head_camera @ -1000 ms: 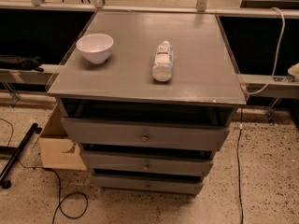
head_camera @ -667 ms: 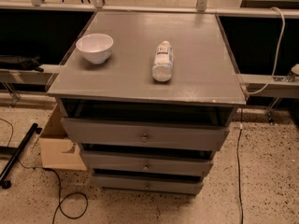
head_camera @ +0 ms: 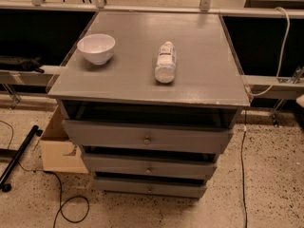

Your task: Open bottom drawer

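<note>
Camera view looks down at the front of a grey cabinet, and the bottom drawer sits in the lower centre of the frame, lowest of three grey fronts and the slimmest-looking of them. Its small round knob is at the middle of the panel. A dark strip separates its upper edge from the middle drawer just above, which carries a like knob at its centre. Whether the lowest front is flush or pulled out a little cannot be told from this angle. Above that comes the top drawer, the tallest and widest front, with a dark gap between it and the cabinet top.

On that flat grey surface a white bowl stands upright toward the upper left, and a clear plastic bottle lies on its side near the centre, well apart from the bowl.

A cardboard box rests on the floor just beside the cabinet at the left of the frame. A black cable loops over the speckled floor in the lower left, and a white cable hangs at the upper right.

The gripper is outside the frame, so whether it is wide or narrow cannot be told.
</note>
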You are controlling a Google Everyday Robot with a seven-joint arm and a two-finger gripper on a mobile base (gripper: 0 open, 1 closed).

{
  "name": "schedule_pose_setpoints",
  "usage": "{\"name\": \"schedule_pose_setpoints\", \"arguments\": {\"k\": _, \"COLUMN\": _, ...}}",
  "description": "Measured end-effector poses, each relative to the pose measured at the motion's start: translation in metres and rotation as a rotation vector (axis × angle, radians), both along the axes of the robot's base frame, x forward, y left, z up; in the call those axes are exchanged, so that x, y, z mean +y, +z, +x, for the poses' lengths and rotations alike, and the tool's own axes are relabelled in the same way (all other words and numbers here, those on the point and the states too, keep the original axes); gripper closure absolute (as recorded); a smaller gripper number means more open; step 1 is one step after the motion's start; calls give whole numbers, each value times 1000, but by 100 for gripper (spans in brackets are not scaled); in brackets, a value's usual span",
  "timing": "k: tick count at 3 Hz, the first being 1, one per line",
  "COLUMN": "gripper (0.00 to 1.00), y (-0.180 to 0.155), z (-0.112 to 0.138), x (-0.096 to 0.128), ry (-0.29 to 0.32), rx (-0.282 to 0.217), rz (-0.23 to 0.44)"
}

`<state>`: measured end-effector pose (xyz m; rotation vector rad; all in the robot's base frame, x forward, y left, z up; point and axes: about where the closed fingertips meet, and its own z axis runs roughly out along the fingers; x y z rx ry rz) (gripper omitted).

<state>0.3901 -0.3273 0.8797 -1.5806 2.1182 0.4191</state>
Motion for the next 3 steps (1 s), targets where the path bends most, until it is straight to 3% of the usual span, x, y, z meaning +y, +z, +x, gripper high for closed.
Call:
{"name": "schedule_pose_setpoints", "arguments": {"k": 1, "gripper": 0, "y": -25, "z": -31, "x": 33, "ry": 104, "rx": 90, "rz": 93}}
{"name": "schedule_pose_setpoints", "arguments": {"k": 3, "gripper": 0, "y": -49, "z": -68, "x": 125, "ry": 332, "rx": 199, "rz": 174}}
